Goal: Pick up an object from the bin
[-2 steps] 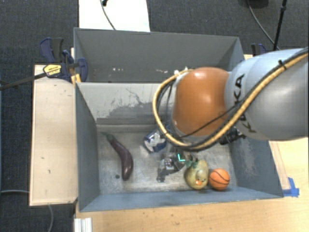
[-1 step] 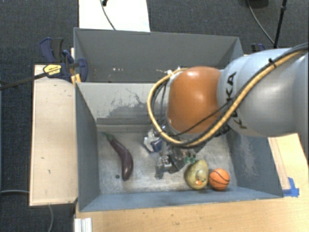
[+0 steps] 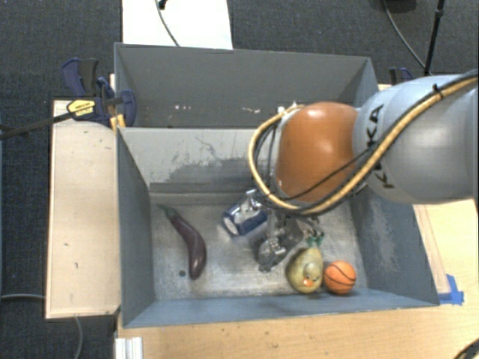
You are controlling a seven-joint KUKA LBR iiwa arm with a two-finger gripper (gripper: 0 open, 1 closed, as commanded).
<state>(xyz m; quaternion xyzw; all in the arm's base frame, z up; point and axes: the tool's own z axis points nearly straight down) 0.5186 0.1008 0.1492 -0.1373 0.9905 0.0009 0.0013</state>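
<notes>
My gripper (image 3: 271,254) reaches down to the bin floor near the middle, below the orange wrist cover. A blue and white crumpled packet (image 3: 244,217) lies just to its upper left, close to the fingers. A yellowish pear-shaped fruit (image 3: 304,270) sits right beside the gripper on its lower right, with a green bit at its top. A small orange ball (image 3: 340,277) rests against that fruit near the front wall. I see nothing clearly between the fingers.
A dark purple eggplant (image 3: 191,244) lies on the left part of the bin floor, apart from the gripper. The arm and its cables cover the back right of the bin.
</notes>
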